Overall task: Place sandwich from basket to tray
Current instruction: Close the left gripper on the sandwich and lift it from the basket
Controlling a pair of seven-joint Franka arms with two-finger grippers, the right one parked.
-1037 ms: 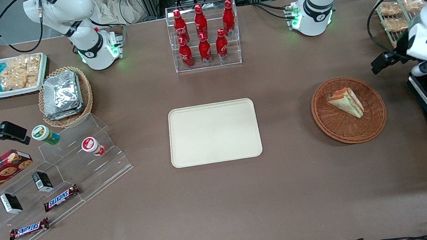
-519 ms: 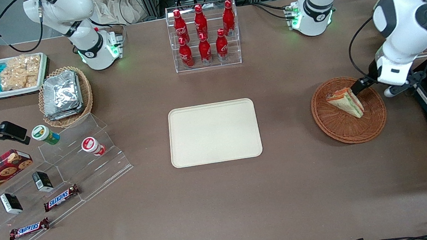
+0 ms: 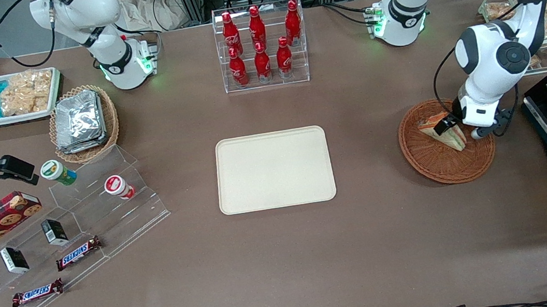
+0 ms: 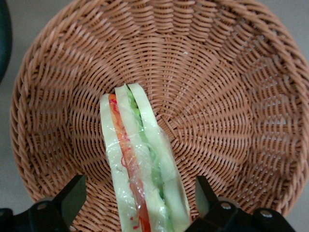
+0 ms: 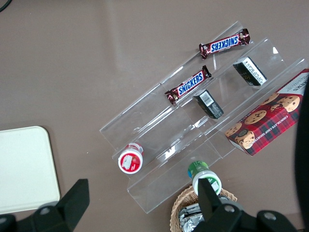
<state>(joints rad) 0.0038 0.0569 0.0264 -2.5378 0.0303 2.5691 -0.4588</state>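
The cream tray (image 3: 274,169) at the table's middle is shown in the front view and the right wrist view, with the wicker basket (image 3: 426,163) well apart from it toward the working arm's end. In the wrist view, hidden details are revealed: the gripper (image 4: 137,203) is spread wide, nothing held, one finger (image 4: 72,195) on each side of the sandwich (image 4: 140,166). The sandwich (image 3: 451,136) is lying in the basket (image 4: 231,87), its tip pointed to twelve o'clock, untouched between the fingers.

Six red bottles (image 3: 260,45) stand in a clear rack; two Snickers bars (image 3: 78,252) lie on acrylic steps.
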